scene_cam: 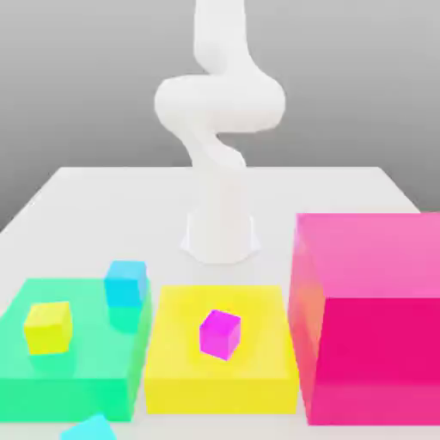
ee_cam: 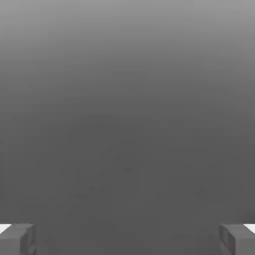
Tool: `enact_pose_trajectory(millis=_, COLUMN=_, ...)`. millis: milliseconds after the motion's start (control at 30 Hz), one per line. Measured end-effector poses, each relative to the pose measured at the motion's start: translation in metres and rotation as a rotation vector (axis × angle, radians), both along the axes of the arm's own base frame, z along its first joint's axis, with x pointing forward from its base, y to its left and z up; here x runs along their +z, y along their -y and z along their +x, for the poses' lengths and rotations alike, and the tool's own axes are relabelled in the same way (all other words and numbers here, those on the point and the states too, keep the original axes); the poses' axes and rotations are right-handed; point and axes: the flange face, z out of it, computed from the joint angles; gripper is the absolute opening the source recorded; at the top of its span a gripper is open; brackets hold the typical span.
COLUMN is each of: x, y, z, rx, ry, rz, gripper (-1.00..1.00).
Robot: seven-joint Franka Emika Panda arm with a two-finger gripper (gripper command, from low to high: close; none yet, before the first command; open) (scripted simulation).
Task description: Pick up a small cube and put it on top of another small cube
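Three flat-sided coloured blocks line the near edge of the white desk (scene_cam: 103,193) on my exterior feed. Starting at that view's left, I see the low green block (scene_cam: 73,378), with a small yellow cube (scene_cam: 47,326) on its top and the small cyan cube (scene_cam: 125,284) sitting toward its back corner, well apart from the yellow one. A second cyan cube (scene_cam: 90,427) lies on the desk just in front of the green block. Next comes the low yellow block (scene_cam: 219,378), carrying a small magenta cube (scene_cam: 220,333). At that view's right stands the tall pink block (scene_cam: 369,318). Behind them I see the white arm (scene_cam: 219,129) rising from its base. On my hand feed, the jaws stand wide apart, the gripper (ee_cam: 127,239) holding nothing against plain grey.
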Motion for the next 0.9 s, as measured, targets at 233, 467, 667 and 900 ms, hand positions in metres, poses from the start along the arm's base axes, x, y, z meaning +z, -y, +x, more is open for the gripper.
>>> enact_pose_trajectory(millis=233, x=-0.096, y=0.03, z=0.081, rx=0.157, ry=-0.174, rz=0.022, gripper=0.0)
enact_pose_trajectory(millis=467, x=-0.205, y=0.053, z=0.136, rx=0.281, ry=-0.321, rz=0.013, gripper=0.0)
enact_pose_trajectory(millis=667, x=-0.3, y=0.076, z=0.16, rx=0.366, ry=-0.436, rz=-0.026, gripper=0.0)
enact_pose_trajectory(millis=900, x=-0.401, y=0.105, z=0.164, rx=0.46, ry=-0.562, rz=-0.117, gripper=0.0)
